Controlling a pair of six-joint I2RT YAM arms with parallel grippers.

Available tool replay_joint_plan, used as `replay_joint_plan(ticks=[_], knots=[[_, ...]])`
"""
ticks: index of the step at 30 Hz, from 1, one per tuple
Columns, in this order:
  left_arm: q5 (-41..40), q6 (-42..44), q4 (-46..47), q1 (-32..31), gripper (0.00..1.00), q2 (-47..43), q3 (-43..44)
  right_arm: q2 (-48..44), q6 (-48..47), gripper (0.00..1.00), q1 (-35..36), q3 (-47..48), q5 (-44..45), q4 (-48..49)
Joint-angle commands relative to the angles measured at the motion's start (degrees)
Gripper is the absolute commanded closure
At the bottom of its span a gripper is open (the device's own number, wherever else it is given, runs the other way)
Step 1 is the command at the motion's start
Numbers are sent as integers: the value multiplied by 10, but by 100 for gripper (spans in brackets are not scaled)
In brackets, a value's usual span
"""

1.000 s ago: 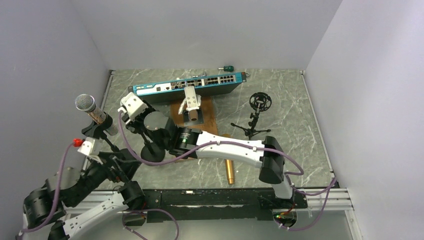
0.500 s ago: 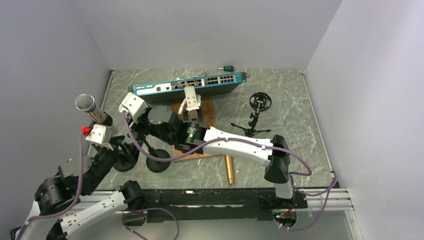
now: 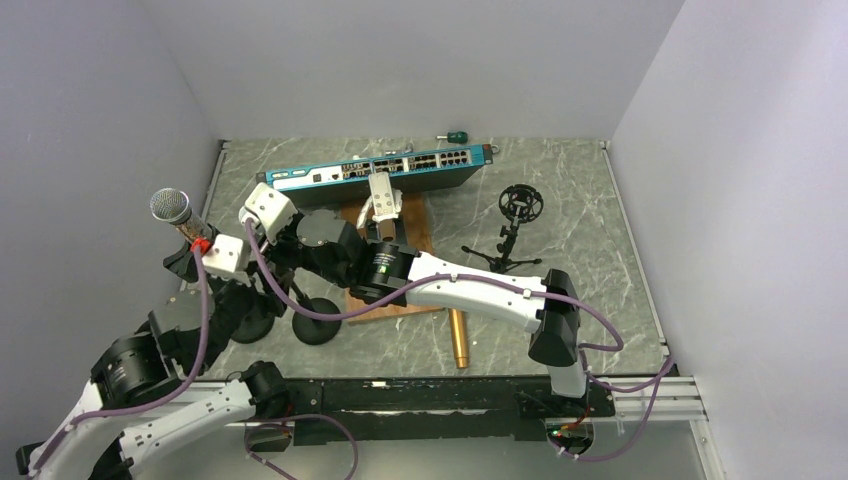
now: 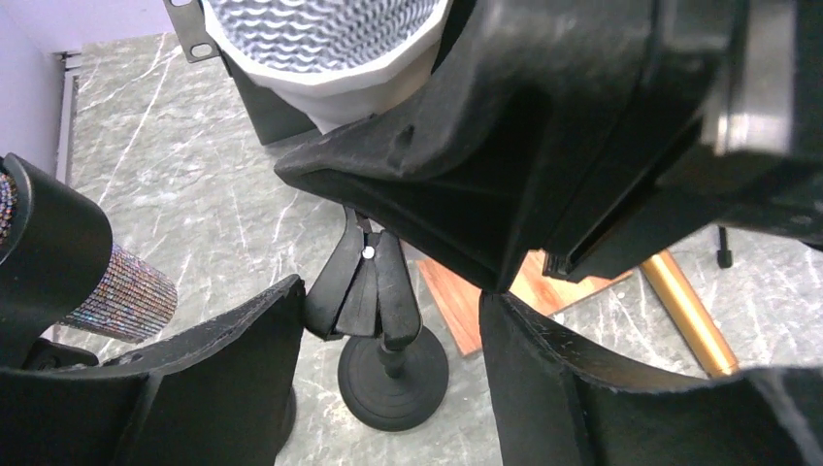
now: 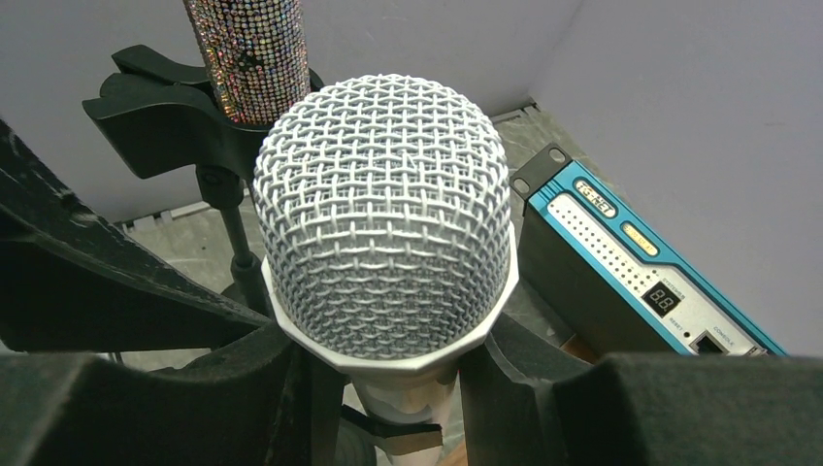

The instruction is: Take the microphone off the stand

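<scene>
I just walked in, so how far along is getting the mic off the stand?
Done: the right jaws grip the white mic just under its head. In hand: the left jaws stand apart either side of the stand, not yet on it. Left: bracing the stand and pulling the mic clear; whether it has already come free is hidden.

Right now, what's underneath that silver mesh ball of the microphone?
Under the silver mesh microphone head: its white collar and white handle, running down between the black fingers of the right gripper. A black clip edge crosses the handle. Between those fingers more of the handle shows further down.
</scene>
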Motion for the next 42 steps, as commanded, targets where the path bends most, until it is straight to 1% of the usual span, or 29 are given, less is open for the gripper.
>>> replay_joint_plan(ticks=[1,4,5,6,7,8,10,14,20,27,30,32,35,42], knots=[[-1,8,18,0,30,29,2,-26,16,100,5,15,-21,7],[2,15,30,0,34,26,-5,-27,20,100,4,12,-26,11],[2,19,34,0,38,23,-7,-26,20,100,4,14,-28,9],[6,26,43,0,52,20,-11,-24,20,100,4,17,-29,7],[6,32,48,0,84,17,-14,-21,21,100,4,20,-29,5],[-2,28,42,0,99,16,-15,-20,21,100,4,23,-28,4],[10,44,47,0,100,15,-22,-18,22,100,5,27,-27,2],[15,23,13,0,100,23,-18,-14,21,100,4,46,-17,-2],[24,5,4,0,100,-7,-35,-9,26,100,4,107,47,-12],[40,-2,-10,0,100,-3,-31,-26,29,100,3,161,38,-7],[46,-2,-7,0,100,-6,-34,-47,25,100,3,169,58,-1],[53,-1,-5,0,100,-8,-36,-70,16,100,3,156,77,10],[59,-5,-6,0,100,-8,-34,-118,0,100,2,111,112,29],[64,-34,-21,0,100,7,-34,-266,5,100,-19,-45,155,46]])
